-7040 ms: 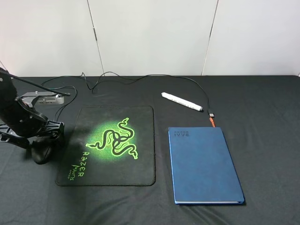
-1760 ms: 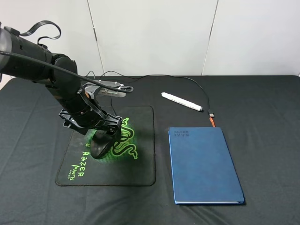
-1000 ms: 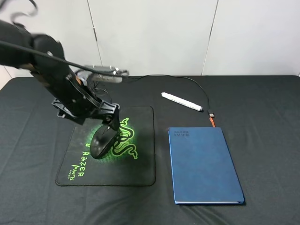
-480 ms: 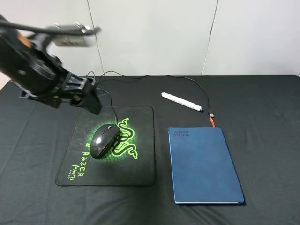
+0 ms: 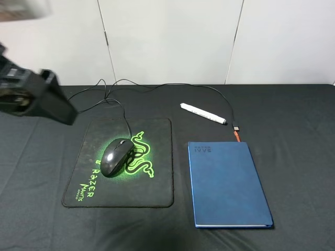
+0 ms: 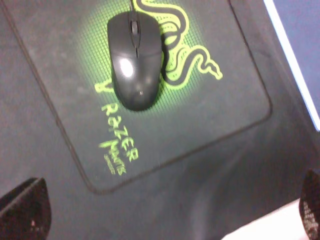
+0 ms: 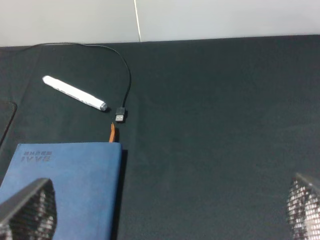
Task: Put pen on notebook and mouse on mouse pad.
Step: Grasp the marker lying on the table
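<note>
Left gripper [image 6: 168,201]: jaws apart, empty, above the mouse pad [image 5: 157,188]. Mouse [image 5: 116,157] rests on the pad, over the green logo. Pen [image 5: 203,113] lies on the worktop [image 5: 293,130] behind the notebook [image 5: 227,185], apart from it. Right gripper [image 7: 166,206]: jaws apart, empty.

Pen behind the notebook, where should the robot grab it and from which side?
Take the pen at mid-barrel, straight down from above, closing across its narrow width. It lies flat and diagonal on the cloth, so only its top and long sides are free. Keep off the grey tip end: the cable plug sits close by.
</note>
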`<act>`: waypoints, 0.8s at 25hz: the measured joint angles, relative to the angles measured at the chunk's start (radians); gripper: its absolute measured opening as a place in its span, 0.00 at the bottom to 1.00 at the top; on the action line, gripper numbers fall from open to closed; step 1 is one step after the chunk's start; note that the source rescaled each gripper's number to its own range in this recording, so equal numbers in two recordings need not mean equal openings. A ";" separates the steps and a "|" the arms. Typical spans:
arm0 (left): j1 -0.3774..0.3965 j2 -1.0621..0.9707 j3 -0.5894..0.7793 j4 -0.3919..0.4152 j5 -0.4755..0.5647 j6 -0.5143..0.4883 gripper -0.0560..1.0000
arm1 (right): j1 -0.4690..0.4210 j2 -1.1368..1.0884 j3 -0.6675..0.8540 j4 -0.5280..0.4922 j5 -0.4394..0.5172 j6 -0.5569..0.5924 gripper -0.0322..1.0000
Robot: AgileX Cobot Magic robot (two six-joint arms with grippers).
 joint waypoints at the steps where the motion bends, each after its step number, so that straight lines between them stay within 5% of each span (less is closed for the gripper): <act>1: 0.000 -0.022 0.000 0.000 0.024 -0.012 1.00 | 0.000 0.000 0.000 0.000 0.000 0.000 1.00; 9: 0.000 -0.190 0.000 0.000 0.170 -0.050 1.00 | 0.000 0.000 0.000 0.000 0.000 0.000 1.00; 20: 0.000 -0.474 0.000 -0.025 0.184 0.001 1.00 | 0.000 0.000 0.000 0.000 0.000 0.000 1.00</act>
